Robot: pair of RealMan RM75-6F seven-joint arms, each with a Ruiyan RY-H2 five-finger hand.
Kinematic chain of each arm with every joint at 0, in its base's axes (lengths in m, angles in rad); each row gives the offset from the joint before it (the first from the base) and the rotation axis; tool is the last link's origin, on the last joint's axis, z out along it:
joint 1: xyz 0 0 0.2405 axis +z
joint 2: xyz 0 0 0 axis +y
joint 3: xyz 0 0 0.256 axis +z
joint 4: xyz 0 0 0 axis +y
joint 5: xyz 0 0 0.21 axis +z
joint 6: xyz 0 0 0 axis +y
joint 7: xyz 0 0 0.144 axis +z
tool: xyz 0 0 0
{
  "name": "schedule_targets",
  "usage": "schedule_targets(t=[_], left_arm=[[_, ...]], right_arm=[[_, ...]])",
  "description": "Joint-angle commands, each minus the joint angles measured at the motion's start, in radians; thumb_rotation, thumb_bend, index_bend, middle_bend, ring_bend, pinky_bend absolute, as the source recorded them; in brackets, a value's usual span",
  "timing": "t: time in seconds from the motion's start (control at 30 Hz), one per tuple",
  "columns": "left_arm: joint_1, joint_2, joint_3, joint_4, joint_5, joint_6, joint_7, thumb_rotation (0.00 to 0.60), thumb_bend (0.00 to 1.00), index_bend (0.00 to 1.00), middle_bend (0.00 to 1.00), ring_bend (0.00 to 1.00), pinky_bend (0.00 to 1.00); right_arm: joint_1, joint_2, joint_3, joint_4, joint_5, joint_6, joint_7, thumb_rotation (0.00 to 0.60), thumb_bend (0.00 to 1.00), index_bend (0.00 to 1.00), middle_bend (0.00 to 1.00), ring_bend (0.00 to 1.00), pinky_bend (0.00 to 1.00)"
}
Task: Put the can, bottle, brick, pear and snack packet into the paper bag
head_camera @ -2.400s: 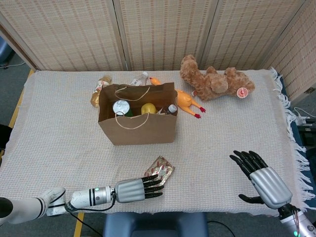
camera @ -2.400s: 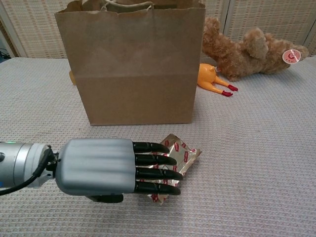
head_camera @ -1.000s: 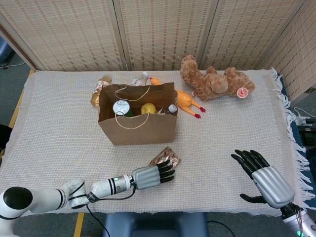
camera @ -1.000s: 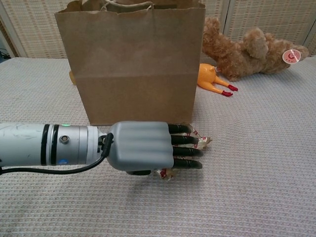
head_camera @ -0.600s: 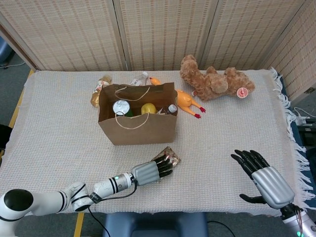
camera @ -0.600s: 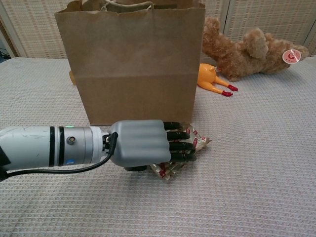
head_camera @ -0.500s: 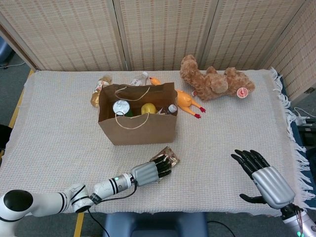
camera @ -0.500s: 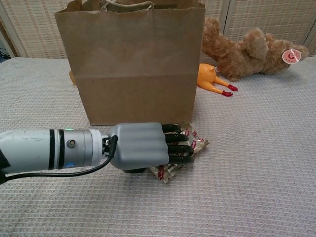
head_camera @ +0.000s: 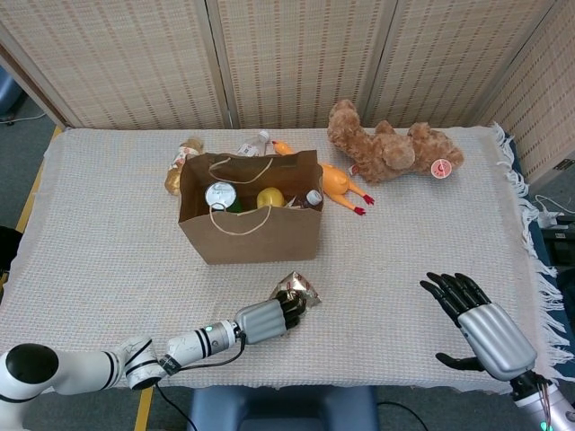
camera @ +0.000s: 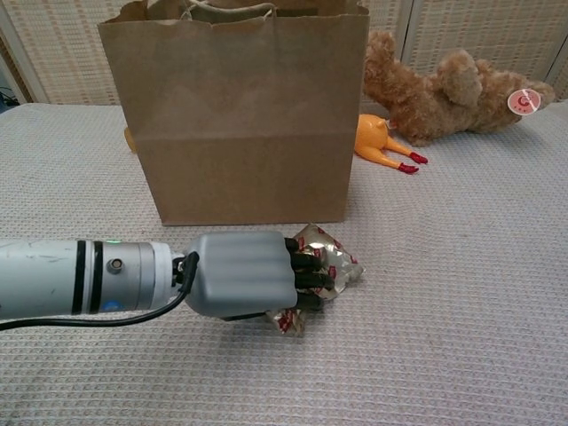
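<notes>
A brown paper bag (head_camera: 252,235) (camera: 235,124) stands upright on the cloth. Inside it I see a can top (head_camera: 220,195), a yellow pear (head_camera: 270,197) and a bottle cap (head_camera: 314,197). The shiny snack packet (head_camera: 297,287) (camera: 327,263) lies just in front of the bag. My left hand (head_camera: 267,318) (camera: 241,275) grips the packet, its fingers curled over it and crumpling the foil. My right hand (head_camera: 476,325) hovers at the near right, fingers spread and holding nothing.
A brown teddy bear (head_camera: 391,148) (camera: 448,93) lies behind and right of the bag. An orange rubber chicken (head_camera: 340,187) (camera: 382,146) lies beside the bag's right wall. Small items (head_camera: 184,162) sit behind the bag at left. Folding screens close the back.
My left hand slid forward over the snack packet, then curled its fingers closed on it and drew back slightly, crumpling the foil upward. The right hand stayed put.
</notes>
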Motion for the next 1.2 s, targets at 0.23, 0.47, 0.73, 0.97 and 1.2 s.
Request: schedule_targets(t=[0.23,0.47,0.73,0.97,1.2], left_arm=[[0.037,0.138,-0.014,-0.143,-0.057,0.051,0.003,0.600,0.70,0.67,0.74,0.70,0.85],[0.116,0.271,-0.022,-0.285,-0.102,0.171,-0.039,0.600,0.70,0.67,0.75,0.70,0.85],[0.215,0.413,-0.008,-0.362,-0.114,0.312,-0.093,0.600,0.71,0.71,0.78,0.73,0.87],[0.346,0.525,-0.045,-0.364,-0.183,0.510,-0.117,0.600,0.71,0.71,0.79,0.74,0.87],[0.429,0.506,-0.181,-0.334,-0.371,0.672,-0.105,0.600,0.71,0.72,0.80,0.74,0.87]], right_arm=[[-0.002,0.001,-0.001,0.000,-0.003,0.004,0.001,0.600,0.02,0.00,0.00,0.00,0.00],[-0.010,0.001,-0.006,-0.003,-0.024,0.017,-0.004,0.600,0.02,0.00,0.00,0.00,0.00],[-0.020,0.001,-0.013,-0.007,-0.048,0.035,-0.008,0.600,0.02,0.00,0.00,0.00,0.00],[-0.026,0.003,-0.015,-0.007,-0.058,0.046,-0.008,0.600,0.02,0.00,0.00,0.00,0.00],[-0.030,-0.001,-0.017,-0.010,-0.066,0.049,-0.023,0.600,0.02,0.00,0.00,0.00,0.00]])
